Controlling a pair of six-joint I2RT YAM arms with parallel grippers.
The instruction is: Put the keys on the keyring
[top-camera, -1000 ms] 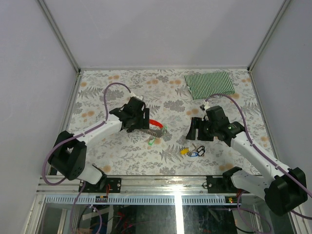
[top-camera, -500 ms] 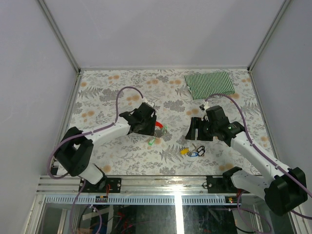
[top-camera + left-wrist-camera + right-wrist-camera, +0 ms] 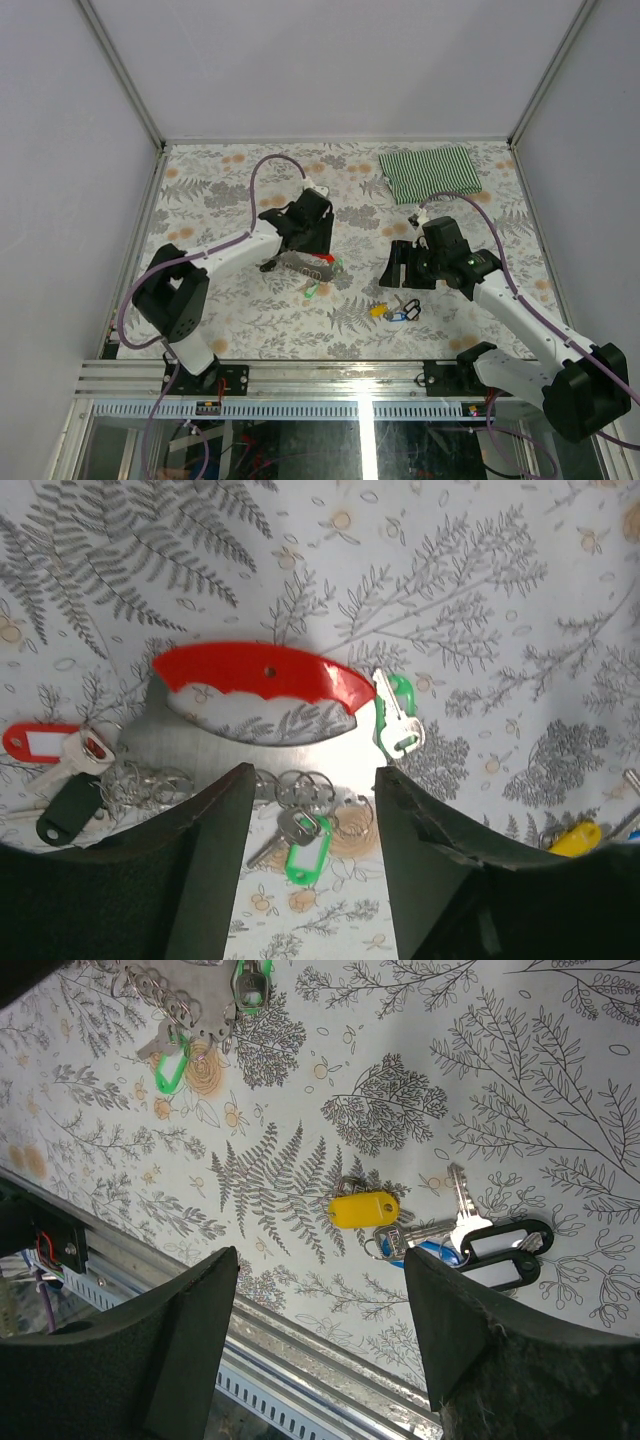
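Observation:
The keyring is a red curved clip [image 3: 260, 672] with a silver chain of rings [image 3: 300, 785]; from above it shows as the keyring [image 3: 318, 260]. A green-tagged key [image 3: 305, 842] hangs on the chain, and a green-headed key [image 3: 395, 715] lies at the clip's right end. My left gripper [image 3: 312, 775] hovers open over the chain, with the green tag lying between its fingers [image 3: 215, 860]. A yellow tag [image 3: 363, 1210], a blue key [image 3: 430, 1252] and a black tag [image 3: 500, 1252] lie in a cluster of keys [image 3: 396, 310]. My right gripper [image 3: 320, 1260] stands open and empty above them.
A red tag [image 3: 40, 745] and a dark tag [image 3: 65, 805] lie left of the chain. A green striped cloth [image 3: 430, 172] lies at the back right. The table's metal front rail [image 3: 300, 1360] runs just beyond the yellow tag.
My left arm has swung right and back, and its jaws have narrowed. The right arm and the key cluster have not moved.

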